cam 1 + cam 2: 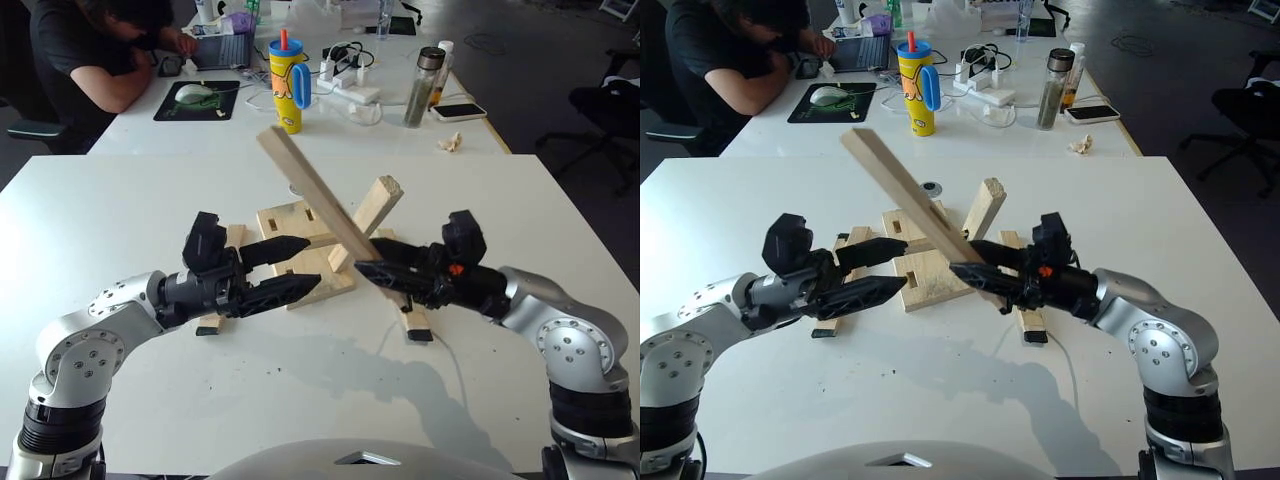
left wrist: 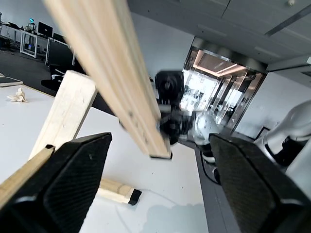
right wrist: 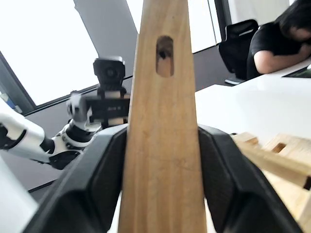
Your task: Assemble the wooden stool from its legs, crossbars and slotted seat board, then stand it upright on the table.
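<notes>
assembly looks barely begun: the slotted seat board (image 1: pixel 278 222) lies flat in the middle of the table (image 1: pixel 100 220), a short leg (image 1: pixel 378 205) slanting up at its right edge, the right gripper (image 1: pixel 375 272) clamped on a long leg (image 1: pixel 310 192) tilted above it, the left gripper (image 1: pixel 312 262) spread wide and empty beside it, loose pieces (image 1: pixel 418 322) unfitted alongside.

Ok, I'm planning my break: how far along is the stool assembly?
Early on. Done: the pale slotted seat board lies flat, with one short wooden piece tilted up from it, seating unclear. In hand: the right claw grips a long slotted wooden bar, tilted; the left claw is open beside the board. Left: two black-capped legs lie loose; nothing stands upright.
</notes>
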`<state>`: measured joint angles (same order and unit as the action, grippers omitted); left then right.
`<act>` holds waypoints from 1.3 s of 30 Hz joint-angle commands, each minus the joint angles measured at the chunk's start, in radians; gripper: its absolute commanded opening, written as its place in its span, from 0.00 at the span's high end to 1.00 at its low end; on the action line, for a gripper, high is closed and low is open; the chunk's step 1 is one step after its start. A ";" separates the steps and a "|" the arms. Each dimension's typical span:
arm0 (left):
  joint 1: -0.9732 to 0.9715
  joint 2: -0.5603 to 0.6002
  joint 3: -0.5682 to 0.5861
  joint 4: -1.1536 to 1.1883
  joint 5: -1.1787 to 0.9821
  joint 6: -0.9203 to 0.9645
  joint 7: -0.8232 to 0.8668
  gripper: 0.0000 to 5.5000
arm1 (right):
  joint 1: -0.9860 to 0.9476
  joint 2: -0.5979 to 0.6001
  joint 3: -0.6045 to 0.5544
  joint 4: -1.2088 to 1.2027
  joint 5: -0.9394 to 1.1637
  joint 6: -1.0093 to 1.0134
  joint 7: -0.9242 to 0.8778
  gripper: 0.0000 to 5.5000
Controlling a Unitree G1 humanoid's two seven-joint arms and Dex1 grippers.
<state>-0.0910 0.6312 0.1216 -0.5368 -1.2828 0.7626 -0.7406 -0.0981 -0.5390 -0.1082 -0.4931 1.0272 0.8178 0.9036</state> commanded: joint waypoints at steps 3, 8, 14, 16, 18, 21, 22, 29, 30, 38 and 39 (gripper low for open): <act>-0.033 -0.021 0.016 0.053 -0.090 0.048 0.076 0.23 | 0.064 -0.016 0.022 0.049 0.011 -0.018 0.106 0.62; -0.049 -0.029 0.031 0.080 -0.107 0.053 0.093 0.23 | 0.085 -0.065 0.049 0.054 -0.011 -0.013 0.183 0.62; -0.067 -0.036 0.045 0.087 -0.142 0.063 0.101 0.23 | 0.079 -0.104 0.067 0.069 -0.020 -0.008 0.230 0.62; -0.070 -0.030 0.044 0.090 -0.157 0.076 0.101 0.23 | 0.074 -0.113 0.070 0.080 -0.025 -0.009 0.244 0.62; -0.072 -0.023 0.045 0.096 -0.158 0.086 0.096 0.26 | 0.073 -0.121 0.074 0.088 -0.033 -0.013 0.255 0.62; -0.064 -0.006 0.045 0.097 -0.173 0.115 0.076 0.33 | 0.069 -0.123 0.066 0.085 -0.020 -0.006 0.256 0.62; -0.062 -0.003 0.045 0.096 -0.180 0.124 0.074 0.36 | 0.070 -0.125 0.065 0.082 -0.019 -0.005 0.258 0.62; -0.054 0.011 0.045 0.102 -0.196 0.161 0.059 0.52 | 0.072 -0.139 0.071 0.077 -0.030 -0.010 0.280 0.62; -0.055 0.014 0.045 0.104 -0.197 0.167 0.056 0.55 | 0.068 -0.140 0.070 0.081 -0.029 -0.009 0.283 0.62; -0.033 0.054 0.045 0.131 -0.131 0.187 0.006 0.64 | 0.027 -0.140 0.072 0.135 -0.054 -0.018 0.284 0.51; -0.015 0.066 0.054 0.138 -0.106 0.182 -0.010 0.64 | 0.026 -0.144 0.077 0.140 -0.065 -0.025 0.286 0.49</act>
<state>-0.1364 0.6693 0.1626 -0.4140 -1.4350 0.9473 -0.7220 -0.0558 -0.6798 -0.0301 -0.3646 0.9863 0.8044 1.1966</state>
